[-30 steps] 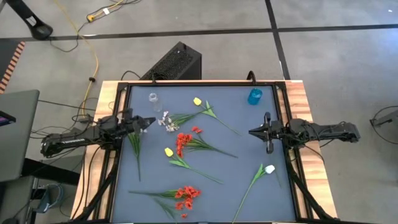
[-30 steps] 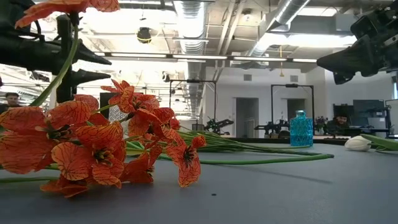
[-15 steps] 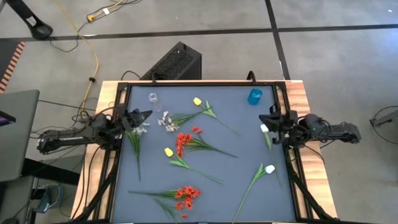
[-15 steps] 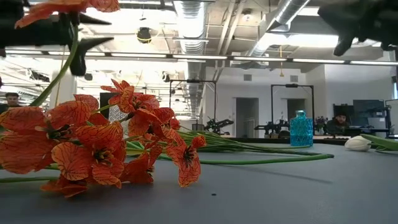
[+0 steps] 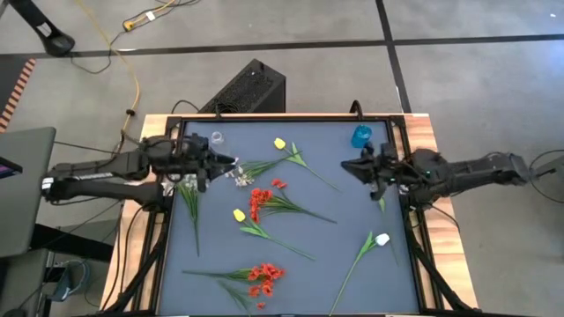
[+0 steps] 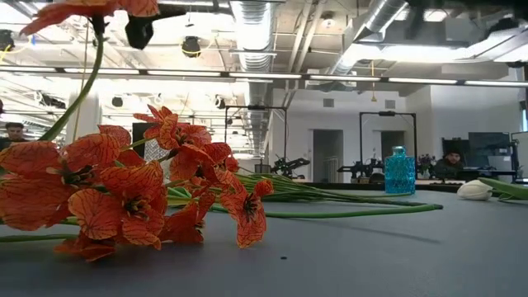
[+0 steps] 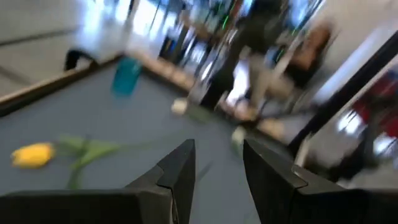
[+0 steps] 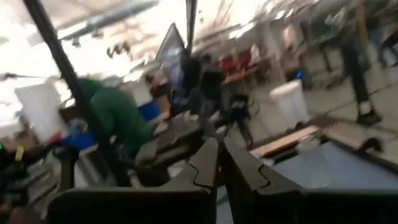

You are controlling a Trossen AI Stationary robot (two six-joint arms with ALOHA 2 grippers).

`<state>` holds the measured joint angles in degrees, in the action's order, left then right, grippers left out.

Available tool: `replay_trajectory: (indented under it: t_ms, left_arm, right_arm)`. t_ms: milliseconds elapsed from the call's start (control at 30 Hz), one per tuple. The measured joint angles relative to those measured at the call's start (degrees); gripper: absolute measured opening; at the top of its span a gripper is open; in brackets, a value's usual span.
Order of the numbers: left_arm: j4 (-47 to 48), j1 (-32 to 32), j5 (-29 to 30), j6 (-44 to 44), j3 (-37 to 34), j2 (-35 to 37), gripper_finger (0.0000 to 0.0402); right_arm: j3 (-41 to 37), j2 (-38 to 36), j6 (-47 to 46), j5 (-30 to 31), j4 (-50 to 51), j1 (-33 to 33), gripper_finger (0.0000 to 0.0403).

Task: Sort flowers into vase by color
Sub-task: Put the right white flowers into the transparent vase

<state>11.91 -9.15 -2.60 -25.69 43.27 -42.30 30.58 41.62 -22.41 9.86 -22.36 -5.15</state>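
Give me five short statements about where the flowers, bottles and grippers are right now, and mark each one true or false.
1. The blue bottle stands near the table's far right corner. True.
2. Every flower already stands in a bottle. False: the flowers lie on the mat, such as the red cluster at the near edge and the yellow tulip mid-table.
3. The left gripper is near the pale sprig. True.
4. The right gripper rests beside the white tulip. False: it is well apart from it, toward the far side.
5. The clear bottle lies tipped over mid-table. False: it stands near the far left corner.
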Motion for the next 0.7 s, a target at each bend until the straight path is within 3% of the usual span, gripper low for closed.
replay_trajectory:
  t_ms: [100,167,367,567,700]
  left_arm:
    - [14.5,0.0,2.4,6.1,7.3,-4.8,0.0123]
    - [19.2,0.0,3.0,9.8,10.3,-7.2,0.0123]
    - [21.0,0.1,1.8,12.5,11.6,-8.4,0.0123]
    - [22.9,1.0,3.5,9.1,11.6,-7.8,0.0123]
    - [23.3,1.4,3.7,8.6,11.6,-8.0,0.0123]
  right_arm:
    - [7.1,8.3,-1.5,-0.1,3.6,-1.2,0.0051]
    - [11.9,13.5,-1.6,-0.9,7.0,-1.6,0.0051]
    - [27.3,26.1,2.2,-2.5,23.2,-0.5,0.0051]
    - [41.1,41.2,7.1,-1.9,41.1,5.9,0.0051]
    - [45.4,49.1,14.9,-9.4,45.6,12.0,0.0051]
